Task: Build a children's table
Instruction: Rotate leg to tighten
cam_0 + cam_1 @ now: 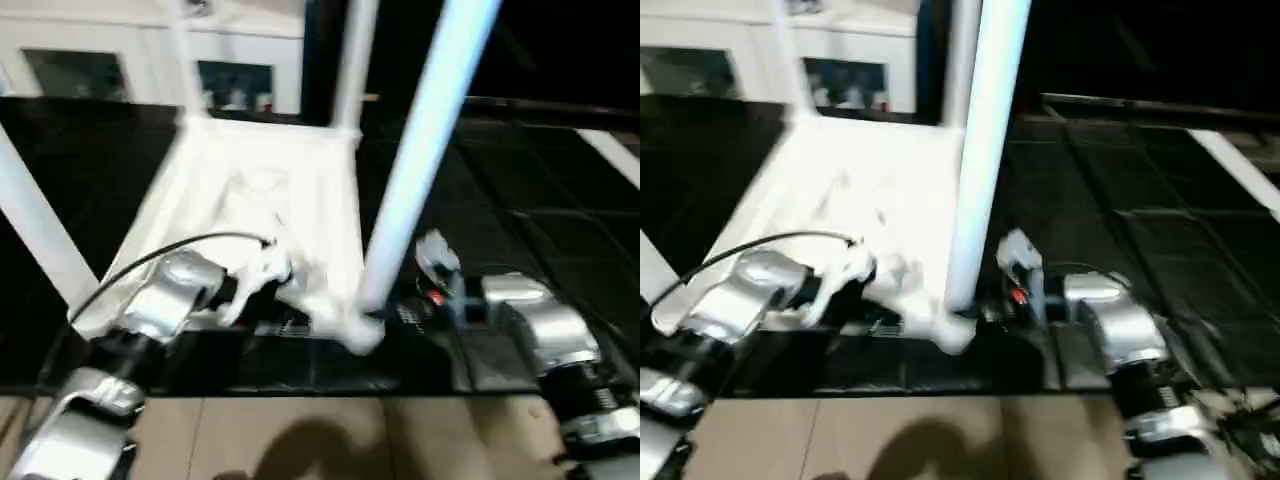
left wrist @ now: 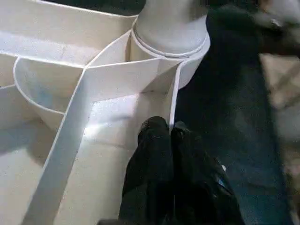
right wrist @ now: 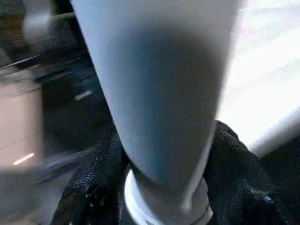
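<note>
The robot's silver forearms reach to an upturned white table top (image 1: pixel 250 200) lying on the dark floor (image 1: pixel 520 230). The left gripper (image 2: pixel 169 136) pinches the outer rim wall just beside the near corner socket (image 2: pixel 171 40), while the right gripper (image 3: pixel 164 187) pinches the leg (image 1: pixel 425 140) standing in that socket. The step appears to be turning the table top around, held by the rim and this leg; next, likely more of the same turn.

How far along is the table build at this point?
The tabletop lies upside down with four legs standing up from its corners. In hand: the right hand straddles the base of the near leg at its socket, while the left hand grips the rim wall beside it. Left: turning the table upright.
</note>
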